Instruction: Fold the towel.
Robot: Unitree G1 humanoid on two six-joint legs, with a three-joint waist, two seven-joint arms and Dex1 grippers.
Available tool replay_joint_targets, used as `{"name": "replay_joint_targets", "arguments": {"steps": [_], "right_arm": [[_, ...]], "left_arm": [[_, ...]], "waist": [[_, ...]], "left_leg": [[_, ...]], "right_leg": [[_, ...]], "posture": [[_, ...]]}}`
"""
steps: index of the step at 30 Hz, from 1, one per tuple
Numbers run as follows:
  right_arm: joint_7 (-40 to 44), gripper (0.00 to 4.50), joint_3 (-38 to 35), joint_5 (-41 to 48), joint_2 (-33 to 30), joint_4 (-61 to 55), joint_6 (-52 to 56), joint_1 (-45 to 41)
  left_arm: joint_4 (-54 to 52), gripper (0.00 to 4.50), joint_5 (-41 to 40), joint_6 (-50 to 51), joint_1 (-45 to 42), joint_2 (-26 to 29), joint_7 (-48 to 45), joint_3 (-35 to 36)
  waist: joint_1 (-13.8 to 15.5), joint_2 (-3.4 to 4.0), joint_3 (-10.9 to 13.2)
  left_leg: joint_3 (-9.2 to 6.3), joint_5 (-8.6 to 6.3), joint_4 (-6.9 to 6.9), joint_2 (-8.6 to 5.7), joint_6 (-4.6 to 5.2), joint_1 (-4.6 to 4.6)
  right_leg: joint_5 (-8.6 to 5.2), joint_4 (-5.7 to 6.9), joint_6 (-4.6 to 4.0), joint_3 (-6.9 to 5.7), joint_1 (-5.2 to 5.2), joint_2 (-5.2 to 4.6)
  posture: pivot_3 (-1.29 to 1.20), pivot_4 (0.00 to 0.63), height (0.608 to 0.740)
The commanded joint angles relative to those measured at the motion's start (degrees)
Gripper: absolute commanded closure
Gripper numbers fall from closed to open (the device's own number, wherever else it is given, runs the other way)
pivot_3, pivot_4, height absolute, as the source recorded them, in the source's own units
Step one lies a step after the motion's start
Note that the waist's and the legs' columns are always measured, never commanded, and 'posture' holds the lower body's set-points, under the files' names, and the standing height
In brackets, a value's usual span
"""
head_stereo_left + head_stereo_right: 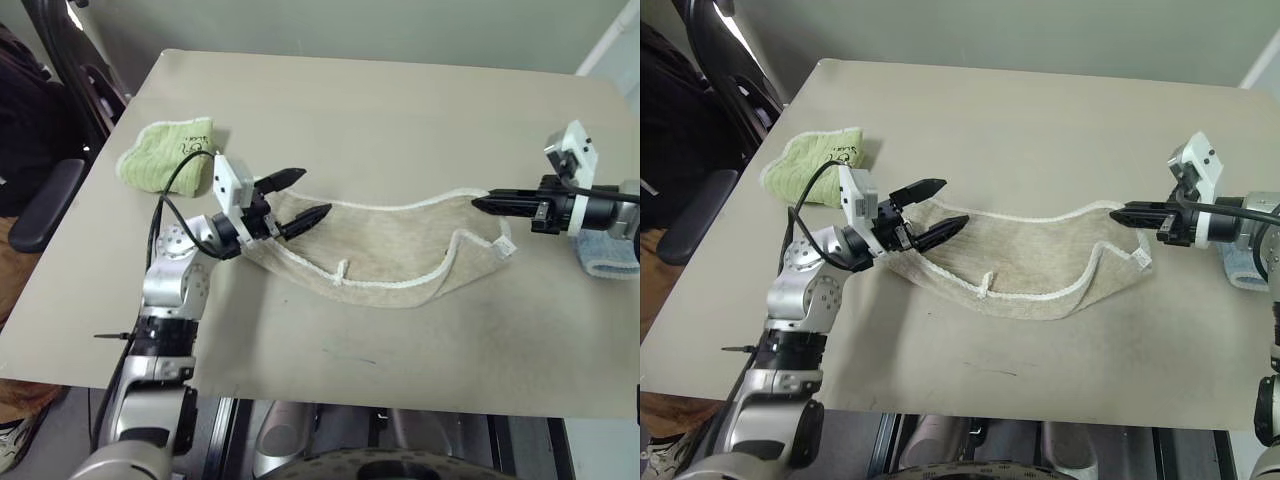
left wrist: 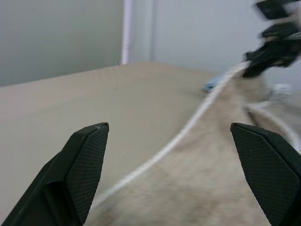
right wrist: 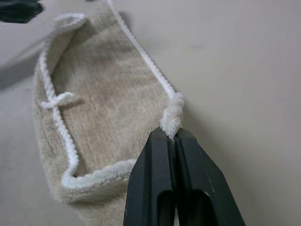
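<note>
The towel [image 1: 385,250] lies across the middle of the table [image 1: 400,110], a long beige strip with white edging, sagging between the two arms and bunched rather than laid flat; its small white loop [image 1: 342,271] hangs at the near edge. Its right end is lifted off the surface, pinched at the white-corded corner by the right gripper [image 3: 173,136], whose jaws are closed tight on the cloth. The left gripper [image 1: 300,196] hovers over the towel's left end with its fingers spread wide and nothing between them — the cloth sits just beneath and beside the lower fingertip. Judging by this, the fold is barely begun: one corner is in hand, the other is yet to be taken, and no neat layer has been made. Around it, a lime-green towel [image 1: 165,153] sits crumpled near the far left of the table, close behind the left arm, and a light-blue towel [image 1: 608,255] lies under the right arm at the table's right edge — neither touches the beige cloth, though the green one could crowd the left arm's swing.
</note>
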Motion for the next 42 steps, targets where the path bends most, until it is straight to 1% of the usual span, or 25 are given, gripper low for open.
{"name": "replay_joint_targets", "arguments": {"steps": [1,3,7,10,14,17,18,24,27,31,35,38,42], "right_arm": [[-1.1,4.49,-4.8,3.3,-2.5,-5.2,1.0,-3.0],[-1.6,4.49,-5.5,4.4,-2.9,-6.5,1.4,-4.0],[-2.3,4.49,-7.1,8.3,-3.9,-10.8,3.8,-6.4],[-2.8,4.49,-7.8,10.6,-4.6,-12.7,5.0,-7.6],[-3.1,4.49,-8.5,13.1,-5.5,-13.7,5.9,-9.7],[-3.4,4.49,-8.1,14.2,-6.0,-14.0,6.1,-11.0],[-3.5,4.49,-8.0,14.7,-6.1,-14.0,6.2,-11.5],[-3.5,4.49,-7.4,16.2,-6.7,-14.1,6.7,-12.5],[-3.6,4.49,-7.4,17.0,-6.9,-14.1,7.1,-12.8],[-3.6,4.49,-7.3,17.5,-7.3,-14.1,7.2,-12.8],[-3.6,4.49,-7.4,17.9,-7.6,-13.9,7.3,-12.7],[-3.6,4.49,-7.8,19.0,-7.6,-13.9,7.7,-13.5],[-3.9,4.49,-8.2,20.5,-8.0,-13.8,8.4,-15.3]], "left_arm": [[6.7,0.00,2.6,-6.1,-4.4,2.2,-1.2,2.3],[12.7,0.00,3.6,-8.1,-6.9,3.7,-3.1,2.8],[31.5,0.00,7.1,-14.2,-15.1,8.6,-7.6,3.4],[40.3,0.00,8.6,-17.3,-20.1,10.3,-10.1,3.7],[49.0,0.00,8.6,-16.8,-26.2,11.1,-11.1,5.9],[54.1,0.00,7.0,-10.9,-30.4,11.3,-11.4,8.9],[55.5,0.00,7.2,-9.2,-31.3,11.5,-11.7,9.3],[59.7,0.00,10.3,-0.7,-34.5,12.7,-14.3,8.9],[60.4,0.00,12.6,1.0,-35.0,13.1,-15.0,7.9],[60.5,0.00,17.6,-1.6,-34.7,12.4,-15.7,4.8],[60.6,0.00,22.0,-6.8,-34.4,10.9,-14.7,1.8],[60.9,0.00,23.7,-9.2,-34.4,9.8,-14.0,1.3],[61.4,0.00,24.2,-9.9,-34.5,8.7,-13.0,2.1]], "waist": [[0.0,0.00,0.0],[0.0,0.00,0.0],[0.0,0.00,0.0],[0.0,0.00,0.0],[0.4,0.00,0.0],[0.5,-0.01,0.0],[0.5,0.00,0.0],[0.5,0.00,0.0],[0.5,0.00,0.0],[0.5,0.00,0.0],[0.5,0.00,0.0],[0.5,0.00,0.0],[0.4,-0.01,0.0]], "left_leg": [[0.00,0.02,-0.02,0.00,0.01,0.00],[-0.01,0.02,-0.02,0.00,0.03,0.00],[-0.01,0.02,-0.03,0.00,0.06,-0.04],[-0.02,0.04,-0.02,-0.01,0.09,-0.17],[-0.03,0.12,0.02,-0.05,0.24,-0.42],[-0.03,0.17,0.07,-0.07,0.31,-0.80],[-0.03,0.19,0.10,-0.07,0.32,-0.99],[-0.01,0.25,0.09,-0.07,0.29,-1.11],[-0.02,0.28,0.10,-0.08,0.31,-1.12],[-0.01,0.36,0.12,-0.08,0.39,-1.12],[0.00,0.43,0.13,-0.08,0.41,-1.13],[0.01,0.48,0.14,-0.09,0.43,-1.13],[0.04,0.50,0.15,-0.09,0.43,-1.13]], "right_leg": [[0.01,-0.01,0.01,0.00,-0.01,0.01],[0.07,-0.04,0.12,0.00,0.00,0.01],[0.07,-0.05,0.13,0.00,-0.06,0.02],[0.09,-0.05,0.17,0.00,-0.17,0.03],[0.08,-0.08,0.20,0.00,-0.31,0.02],[0.16,-0.08,0.33,0.00,-0.63,0.00],[0.33,-0.07,0.62,0.00,-0.81,0.00],[0.37,-0.07,0.69,0.00,-0.99,0.00],[0.34,-0.08,0.72,0.00,-1.00,0.01],[0.33,-0.07,0.75,0.02,-0.98,0.00],[0.33,-0.06,0.76,0.03,-0.98,0.00],[0.34,-0.04,0.77,0.03,-0.96,0.00],[0.35,-0.02,0.79,0.05,-0.98,0.00]], "posture": [[0.00,0.150,0.733],[0.00,0.150,0.733],[0.00,0.150,0.733],[0.00,0.150,0.733],[0.00,0.150,0.733],[0.00,0.150,0.733],[0.00,0.150,0.733],[0.00,0.150,0.733],[0.00,0.150,0.733],[0.00,0.150,0.733],[0.00,0.150,0.733],[0.00,0.150,0.733],[0.00,0.150,0.733]]}}
